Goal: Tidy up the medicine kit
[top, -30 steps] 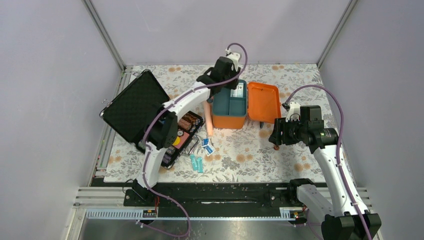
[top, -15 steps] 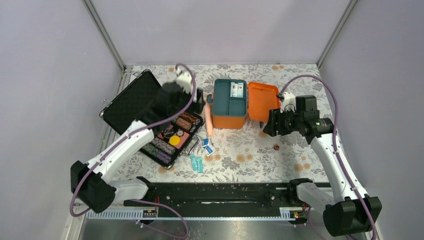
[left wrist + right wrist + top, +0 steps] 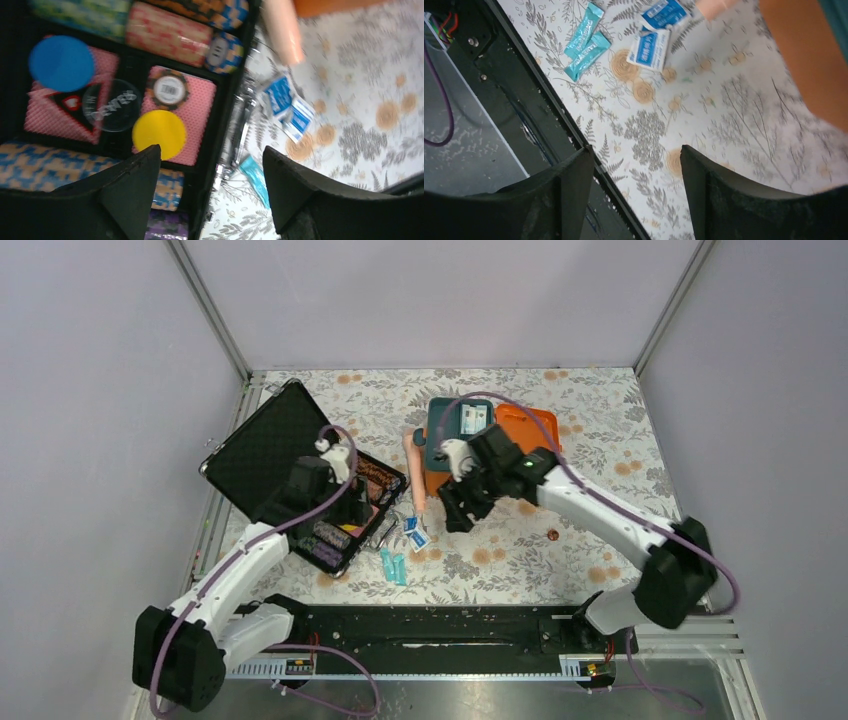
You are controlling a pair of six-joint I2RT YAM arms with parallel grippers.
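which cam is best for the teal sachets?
Right wrist: both teal sachets lie whole and sharp. Top external shows the sachets whole but small; left wrist catches only a blurred part at the frame's bottom.

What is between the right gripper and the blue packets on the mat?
Nothing visible. The open right gripper hovers over bare floral mat, and the blue packets lie uncovered just ahead of it.
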